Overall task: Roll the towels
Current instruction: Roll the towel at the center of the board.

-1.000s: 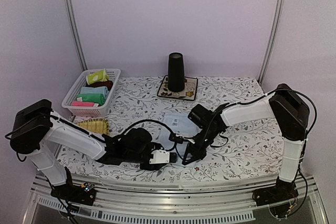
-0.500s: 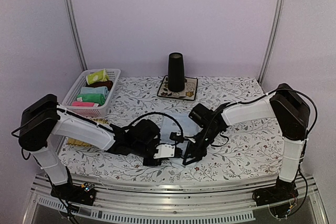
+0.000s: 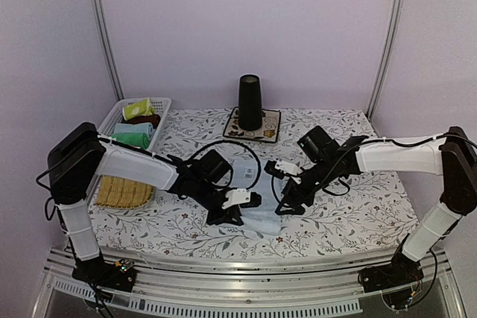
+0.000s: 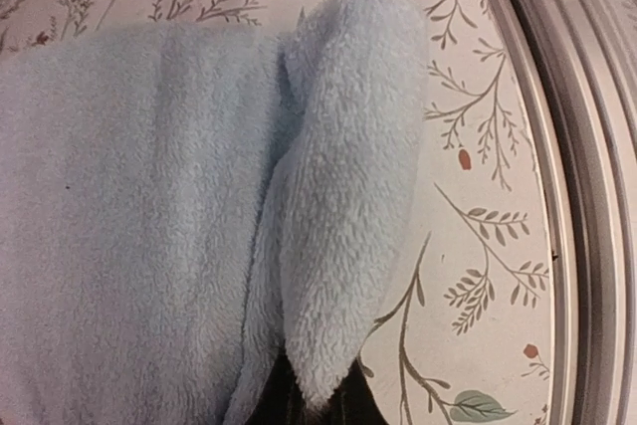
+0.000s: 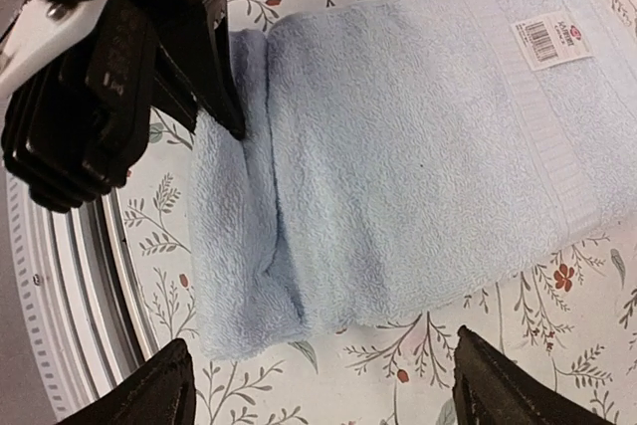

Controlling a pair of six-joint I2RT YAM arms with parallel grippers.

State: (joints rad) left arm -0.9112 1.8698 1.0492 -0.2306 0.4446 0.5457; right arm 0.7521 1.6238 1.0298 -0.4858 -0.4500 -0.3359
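**Blue towel barely started, other towels untouched**

The blue towel (image 5: 418, 146) lies on the table (image 3: 358, 217), near the middle and close to the near edge. Its near end has been turned over into one soft lip. The rest stretches flat toward the far side, with its label (image 5: 542, 40) showing at the far corner. So the roll amounts to a first turn at most, and nearly the whole length is left to wind.

The left gripper (image 3: 240, 200) is clenched on that folded lip, at the towel's left side, with the cloth pinched between its fingers (image 4: 328, 400). The right gripper (image 3: 287, 205) hangs just above the towel's right side, fingers spread wide and grasping nothing. Its wrist view shows cloth and table between them.

The yellow-green towel (image 3: 139, 109) sits in the basket (image 3: 100, 143) at the far left, well apart from both arms. It is small in the overhead view, but it looks folded rather than rolled. By my judgement the job is in its early part: one towel has just begun and several others are still in the basket
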